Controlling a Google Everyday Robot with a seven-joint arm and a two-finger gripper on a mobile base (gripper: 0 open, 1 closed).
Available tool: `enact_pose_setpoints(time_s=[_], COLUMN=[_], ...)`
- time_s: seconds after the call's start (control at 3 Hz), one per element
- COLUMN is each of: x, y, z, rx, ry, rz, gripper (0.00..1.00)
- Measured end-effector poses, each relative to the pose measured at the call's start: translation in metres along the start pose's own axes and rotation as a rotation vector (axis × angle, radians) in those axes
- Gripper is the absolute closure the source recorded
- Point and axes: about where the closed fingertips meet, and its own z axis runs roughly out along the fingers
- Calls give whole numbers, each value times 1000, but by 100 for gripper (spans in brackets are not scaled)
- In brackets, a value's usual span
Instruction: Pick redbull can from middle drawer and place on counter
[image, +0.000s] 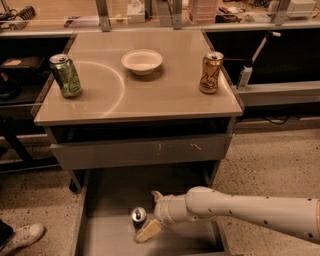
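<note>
One pincer (149, 216), seemingly open, beside redbull can (139, 215) in middle drawer (112, 232); label unreadable.

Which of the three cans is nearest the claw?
The redbull can, down in the middle drawer beside the claw; the green can and gold can stand on the counter above.

In the middle drawer (100, 200), the redbull can (139, 215) stands near the front, with the gripper (148, 216) just right of it. On the counter (165, 97) above are a left can (65, 75), a bowl (142, 61) behind the centre, and a right can (211, 73).
</note>
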Motion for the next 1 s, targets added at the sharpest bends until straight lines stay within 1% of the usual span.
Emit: enact_pose_setpoints(time_s=[0.33,0.67,1.0], x=[-3,-6,-6], y=[3,7,16], z=[13,21,27], rx=[-1,-8,-14], ry=[-21,-36,-50], rz=[-38,-57,-54], gripper=[0,0,0])
